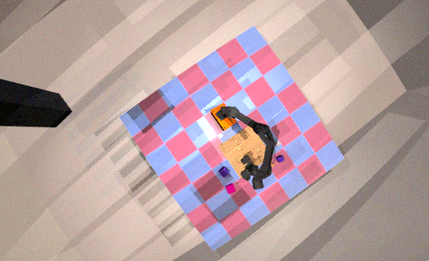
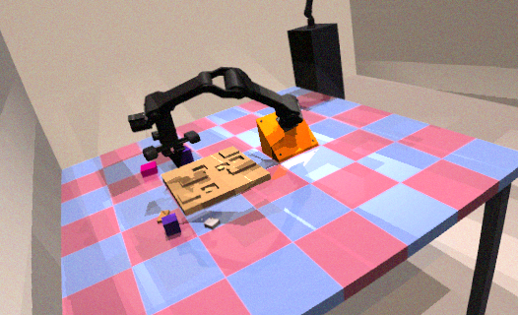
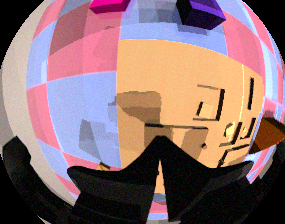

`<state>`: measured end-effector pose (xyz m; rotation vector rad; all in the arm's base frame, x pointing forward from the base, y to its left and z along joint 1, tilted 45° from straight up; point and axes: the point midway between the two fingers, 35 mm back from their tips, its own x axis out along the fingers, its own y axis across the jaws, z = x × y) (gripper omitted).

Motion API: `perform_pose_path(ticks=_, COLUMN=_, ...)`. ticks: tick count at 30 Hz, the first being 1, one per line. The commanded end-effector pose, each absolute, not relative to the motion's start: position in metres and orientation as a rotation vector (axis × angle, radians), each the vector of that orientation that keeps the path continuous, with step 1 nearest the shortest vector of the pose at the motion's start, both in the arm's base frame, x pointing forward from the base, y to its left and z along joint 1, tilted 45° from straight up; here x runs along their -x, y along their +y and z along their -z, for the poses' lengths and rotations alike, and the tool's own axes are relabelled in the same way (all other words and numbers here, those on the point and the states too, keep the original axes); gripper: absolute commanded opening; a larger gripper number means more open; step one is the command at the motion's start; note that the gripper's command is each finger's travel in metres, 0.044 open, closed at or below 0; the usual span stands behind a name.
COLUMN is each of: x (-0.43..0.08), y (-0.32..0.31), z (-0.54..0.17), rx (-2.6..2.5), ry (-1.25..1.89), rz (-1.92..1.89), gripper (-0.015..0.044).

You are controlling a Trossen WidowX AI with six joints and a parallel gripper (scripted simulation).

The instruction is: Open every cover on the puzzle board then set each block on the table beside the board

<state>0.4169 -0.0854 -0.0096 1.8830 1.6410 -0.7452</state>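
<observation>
The tan puzzle board (image 2: 227,194) (image 3: 168,65) lies flat; its covers are the same tan, and several recesses and slots show. I cannot tell every cover's state. My gripper (image 2: 178,164) (image 3: 160,139) is shut and empty, pointing down low over the board's end near the magenta block; contact is unclear. A magenta block (image 1: 231,188) (image 2: 149,168) (image 3: 109,5) and a purple block (image 1: 223,171) (image 2: 186,155) (image 3: 200,15) rest on the table off one side. Another purple block (image 1: 280,158) (image 2: 171,224) rests off the opposite side. The arm hides part of the board in the top view.
A small white piece (image 2: 212,222) and a small orange-tan piece (image 2: 163,216) lie near the second purple block. The orange wedge (image 1: 228,122) (image 2: 296,143) (image 3: 270,136) under the arm's base stands beyond the board's other end. A black pillar (image 1: 24,102) (image 2: 316,59) stands farther off.
</observation>
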Motion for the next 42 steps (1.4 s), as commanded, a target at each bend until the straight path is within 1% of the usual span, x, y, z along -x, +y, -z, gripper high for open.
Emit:
perform_pose_path(ticks=1, x=-0.403, y=-0.087, z=0.007, rx=-1.824, ry=1.647, rz=0.671, gripper=0.0000)
perform_pose_path(ticks=15, x=-0.334, y=-0.086, z=-0.004, rx=-1.509, ry=1.639, rz=0.293, gripper=0.0000)
perform_pose_path(ticks=27, x=-0.277, y=-0.070, z=-0.011, rx=-1.225, ry=1.592, rz=-0.015, gripper=0.0000)
perform_pose_path(ticks=36, x=-0.253, y=-0.062, z=-0.012, rx=-0.573, ry=1.362, rz=-0.611, gripper=0.0000)
perform_pose_path(ticks=42, x=-0.238, y=-0.056, z=-0.012, rx=-0.170, ry=1.150, rz=-0.914, gripper=0.0000)
